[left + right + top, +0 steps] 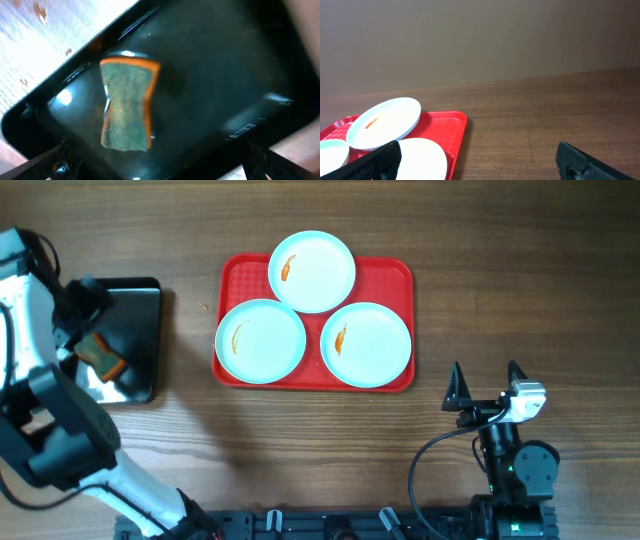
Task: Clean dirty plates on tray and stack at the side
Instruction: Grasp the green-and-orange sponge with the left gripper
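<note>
Directly below the left gripper (157,152), a sponge (127,105) is lying flat in the black tray (225,75). Its long axis is running away from the wrist camera, so the fingers are straddling its narrow width, and it is sitting a little left of the midline between them. The jaws are standing wide and holding nothing.

The three plates (312,272) are resting well off to that arm's right on the red tray (395,270), one overhanging the far rim and two nearer, each carrying a small orange smear. The right gripper (486,380) is sitting near the tray's near right corner, likewise spread wide and empty, fingers pointing straight ahead, to the right of the plates. It is the nearer arm to the plates; the left is nearer the sponge.

The wooden table (300,450) is showing open surface to the right of the red tray, which looks a likely place for stacking.
</note>
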Tool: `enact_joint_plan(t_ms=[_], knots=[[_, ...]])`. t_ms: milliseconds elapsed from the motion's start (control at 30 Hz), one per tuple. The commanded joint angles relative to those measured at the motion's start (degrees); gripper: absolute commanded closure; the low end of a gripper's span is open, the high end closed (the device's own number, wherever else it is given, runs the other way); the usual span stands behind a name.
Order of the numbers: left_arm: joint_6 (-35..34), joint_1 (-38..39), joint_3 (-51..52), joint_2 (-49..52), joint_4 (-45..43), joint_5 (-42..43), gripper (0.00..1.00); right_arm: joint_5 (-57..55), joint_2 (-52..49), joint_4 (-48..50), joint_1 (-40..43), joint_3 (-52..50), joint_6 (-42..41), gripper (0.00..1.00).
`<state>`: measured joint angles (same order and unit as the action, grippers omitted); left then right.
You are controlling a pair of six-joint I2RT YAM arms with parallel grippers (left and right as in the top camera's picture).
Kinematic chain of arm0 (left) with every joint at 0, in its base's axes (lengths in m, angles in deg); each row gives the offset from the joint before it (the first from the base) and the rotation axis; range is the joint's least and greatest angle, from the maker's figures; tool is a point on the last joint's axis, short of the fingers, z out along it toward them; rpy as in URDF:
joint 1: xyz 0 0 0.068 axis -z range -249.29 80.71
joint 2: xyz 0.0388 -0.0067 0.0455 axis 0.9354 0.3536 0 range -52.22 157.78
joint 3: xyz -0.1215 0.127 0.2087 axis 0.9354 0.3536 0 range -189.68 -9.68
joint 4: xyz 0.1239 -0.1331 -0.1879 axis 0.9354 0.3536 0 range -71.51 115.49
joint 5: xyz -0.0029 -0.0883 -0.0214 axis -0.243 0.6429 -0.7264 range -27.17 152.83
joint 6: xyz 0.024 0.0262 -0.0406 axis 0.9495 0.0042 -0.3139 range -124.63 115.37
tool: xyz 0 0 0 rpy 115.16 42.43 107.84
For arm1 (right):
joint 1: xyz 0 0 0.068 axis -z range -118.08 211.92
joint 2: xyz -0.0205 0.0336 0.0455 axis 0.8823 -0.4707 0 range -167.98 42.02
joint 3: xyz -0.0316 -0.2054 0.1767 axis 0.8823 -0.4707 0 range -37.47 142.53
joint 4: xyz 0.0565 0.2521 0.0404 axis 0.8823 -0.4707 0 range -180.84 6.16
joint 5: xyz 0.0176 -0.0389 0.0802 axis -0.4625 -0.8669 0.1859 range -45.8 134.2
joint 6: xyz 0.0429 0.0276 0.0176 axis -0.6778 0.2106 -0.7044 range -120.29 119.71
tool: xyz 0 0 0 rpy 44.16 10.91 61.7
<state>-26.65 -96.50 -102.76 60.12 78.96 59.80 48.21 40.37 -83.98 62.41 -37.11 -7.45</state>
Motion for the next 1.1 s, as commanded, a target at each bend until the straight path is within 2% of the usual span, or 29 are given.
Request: enact_joint_plan(t_ms=[0,167,300,400,433,467,567,600,700,733,800,833,933,1000,1067], knots=[[-1.2,-1.6,-0.6,4.0,2.4,-0.5,0.00,-0.6,0.3,0.2,0.3,-0.1,1.1,0.00],[-1.2,-1.9,2.5,5.6,2.9,-0.5,0.00,-0.6,0.3,0.2,0.3,-0.1,1.1,0.00],[-1.1,-2.3,9.9,5.6,-3.0,-0.5,0.00,-0.6,0.3,0.2,0.3,-0.1,1.1,0.00],[2.3,-2.4,12.3,5.6,-6.1,0.0,0.00,-0.6,0.3,0.2,0.3,-0.1,1.1,0.00],[2.3,-2.4,12.3,5.6,-6.3,0.0,0.05,-0.6,0.3,0.2,0.3,-0.1,1.1,0.00],[2.3,-2.4,12.3,5.6,-7.0,0.6,0.23,-0.6,0.3,0.2,0.3,-0.1,1.1,0.00],[2.3,-2.4,12.3,5.6,-7.6,1.0,0.86,-0.6,0.3,0.2,0.3,-0.1,1.1,0.00],[2.3,-2.4,12.3,5.6,-7.8,1.0,0.96,-0.6,0.3,0.2,0.3,-0.1,1.1,0.00],[2.3,-2.4,12.3,5.6,-8.7,1.0,0.96,-0.6,0.3,0.2,0.3,-0.1,1.1,0.00],[2.3,-2.4,12.3,5.6,-8.9,1.0,0.93,-0.6,0.3,0.2,0.3,-0.1,1.1,0.00],[2.3,-2.4,12.3,5.6,-9.8,0.9,0.50,-0.6,0.3,0.2,0.3,-0.1,1.1,0.00],[2.3,-2.4,12.3,5.6,-10.4,0.2,0.37,-0.6,0.3,0.2,0.3,-0.1,1.1,0.00],[2.3,-2.4,12.3,5.6,-12.8,-3.7,0.27,-0.6,0.3,0.2,0.3,-0.1,1.1,0.00],[2.3,-2.4,12.3,5.6,-14.3,-3.7,0.26,-0.6,0.3,0.2,0.3,-0.1,1.1,0.00],[2.3,-2.5,12.3,5.6,-16.4,-4.0,0.17,-0.6,0.3,0.2,0.3,-0.1,1.1,0.00]])
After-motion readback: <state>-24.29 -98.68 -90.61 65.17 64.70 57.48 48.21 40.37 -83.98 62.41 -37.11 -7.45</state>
